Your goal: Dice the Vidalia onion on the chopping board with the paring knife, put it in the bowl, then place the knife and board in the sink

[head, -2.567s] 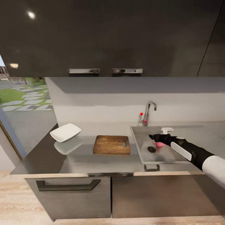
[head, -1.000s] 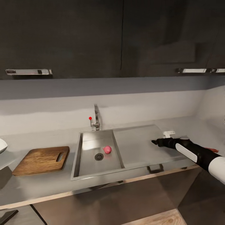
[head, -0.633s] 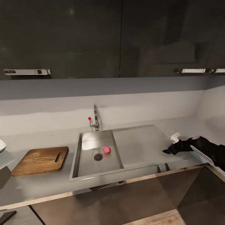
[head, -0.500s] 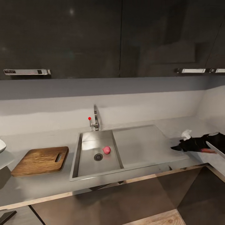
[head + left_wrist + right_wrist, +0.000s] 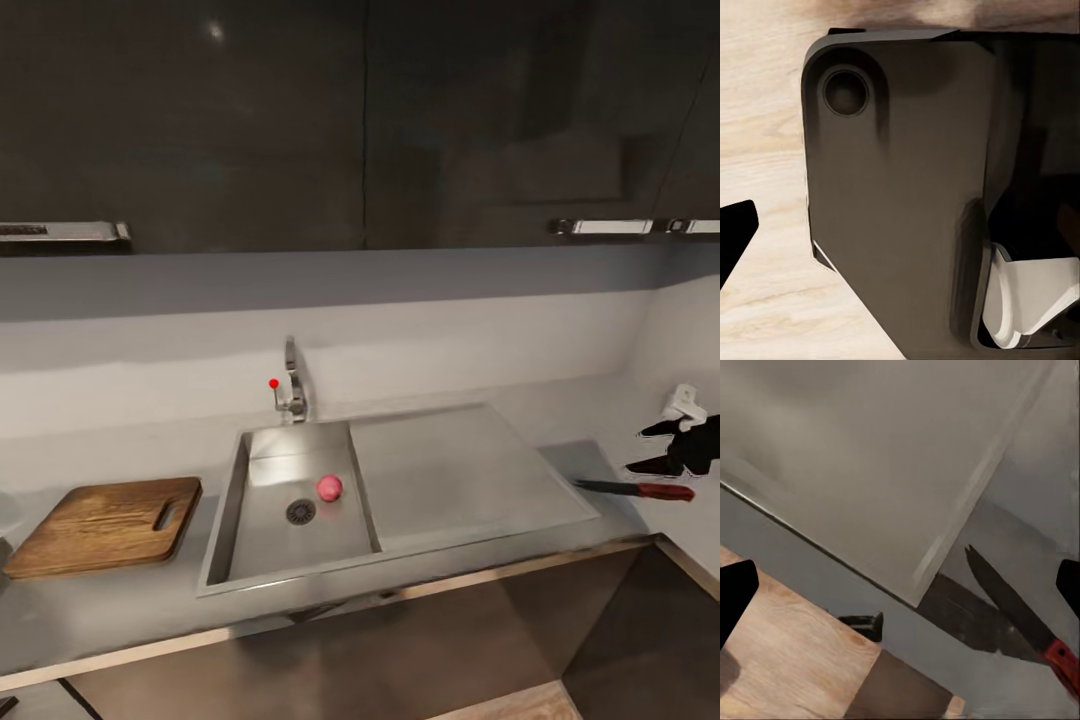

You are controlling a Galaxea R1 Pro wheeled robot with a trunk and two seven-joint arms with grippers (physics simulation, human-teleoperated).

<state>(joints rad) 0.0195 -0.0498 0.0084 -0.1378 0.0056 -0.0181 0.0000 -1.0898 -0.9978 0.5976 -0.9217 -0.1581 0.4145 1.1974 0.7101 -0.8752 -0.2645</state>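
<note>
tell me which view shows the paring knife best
The right wrist view: the paring knife lies close, dark blade and red handle clear on the countertop. The head view shows it small, beside the sink's drainboard.

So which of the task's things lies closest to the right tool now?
The paring knife, flat on the countertop just below the right tool; the onion and chopping board lie far off.

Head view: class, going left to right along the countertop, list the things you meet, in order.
Chopping board → tap → onion in the sink → drainboard → paring knife → right gripper.
</note>
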